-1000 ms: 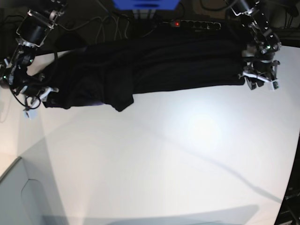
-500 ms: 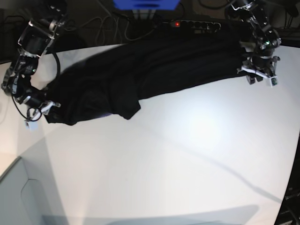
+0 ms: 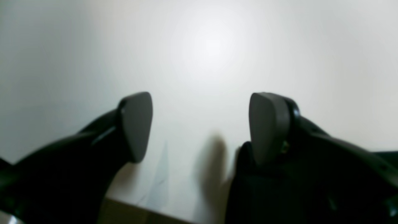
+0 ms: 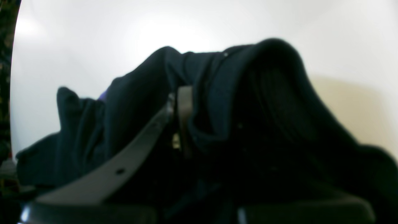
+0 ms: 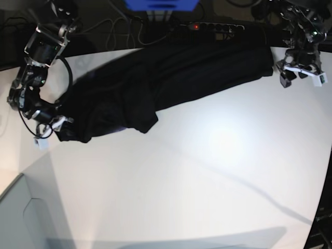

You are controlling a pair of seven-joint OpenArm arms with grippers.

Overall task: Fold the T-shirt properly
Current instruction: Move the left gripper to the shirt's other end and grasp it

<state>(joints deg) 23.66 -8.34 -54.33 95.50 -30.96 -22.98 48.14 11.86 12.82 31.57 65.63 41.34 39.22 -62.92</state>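
Observation:
The black T-shirt (image 5: 171,78) lies bunched in a long band across the far side of the white table (image 5: 207,181). My right gripper (image 5: 51,130), at the view's left, is shut on the shirt's left end. In the right wrist view the cloth (image 4: 233,93) is pinched at that gripper (image 4: 182,124), and a sliver of purple (image 4: 104,93) shows. My left gripper (image 5: 301,73) is open and empty, just right of the shirt's right end. In the left wrist view its fingers (image 3: 136,124) stand wide apart over bare table.
A power strip (image 5: 215,27) with a red light, cables (image 5: 119,31) and a blue box (image 5: 161,4) lie behind the table's far edge. A grey surface (image 5: 21,218) sits at the front left corner.
My left gripper has let go of the shirt's right end and moved away to the right. My right gripper has pulled the left end toward the front.

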